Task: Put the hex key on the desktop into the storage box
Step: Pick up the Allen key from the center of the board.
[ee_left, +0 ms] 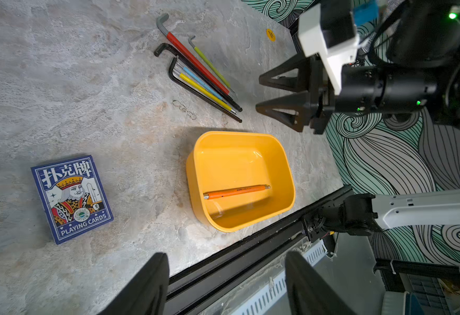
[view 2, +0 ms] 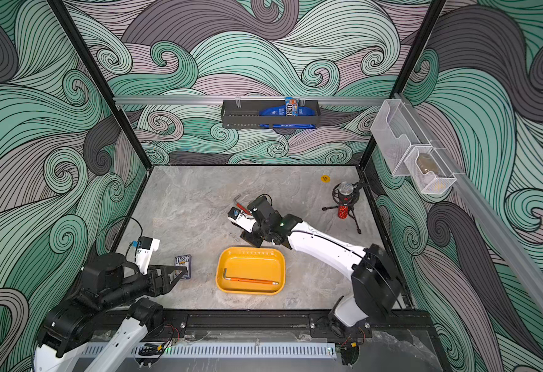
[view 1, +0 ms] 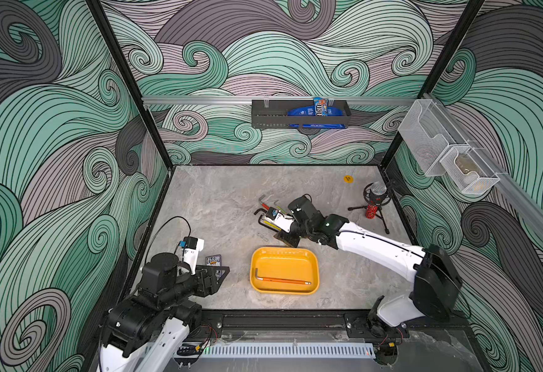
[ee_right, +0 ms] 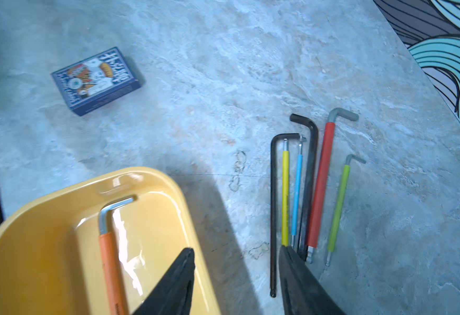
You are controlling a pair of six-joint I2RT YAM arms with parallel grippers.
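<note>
Marbling in grey runs over the flat table (view 1: pixel 218 206), which is framed by black rails. At 6 o'clock from its middle sits the storage box (view 1: pixel 283 249), a shallow, glossy yellow-orange plastic tray with rounded corners and a raised rim. Inside lies one orange-sleeved hex key (view 1: pixel 283 280), an L of bare metal with its bent end toward 9 o'clock.

Six more L-shaped keys lie nearly parallel on the table at 12 o'clock from the box: a thin black key (ee_right: pixel 273 212), a yellow-sleeved key (ee_right: pixel 285 196), a blue-sleeved key (ee_right: pixel 296 196), a thick black key (ee_right: pixel 309 191), a red-sleeved key (ee_right: pixel 322 185) and a green-sleeved key (ee_right: pixel 339 207).

The right fingers (ee_right: pixel 174 281), black and wedge-shaped, stand apart with nothing between them. In the right wrist view one overlaps the box rim and the other covers the keys' straight tips; I cannot tell whether they touch. In both top views the right wrist hides most of the keys.

The left fingers (ee_left: pixel 147 286) are spread wide and empty at 9 o'clock from the box, over a blue playing-card box (ee_left: pixel 71 199) lying flat.

A microphone (view 1: pixel 374 199) on a small tripod stands at 2 o'clock, and a round yellow sticker (view 1: pixel 348 178) lies at 1 o'clock. A black basket (view 1: pixel 270 117) on the far wall holds blue packets (view 1: pixel 299 111). White mesh bins (view 1: pixel 440 151) hang at 3 o'clock.
</note>
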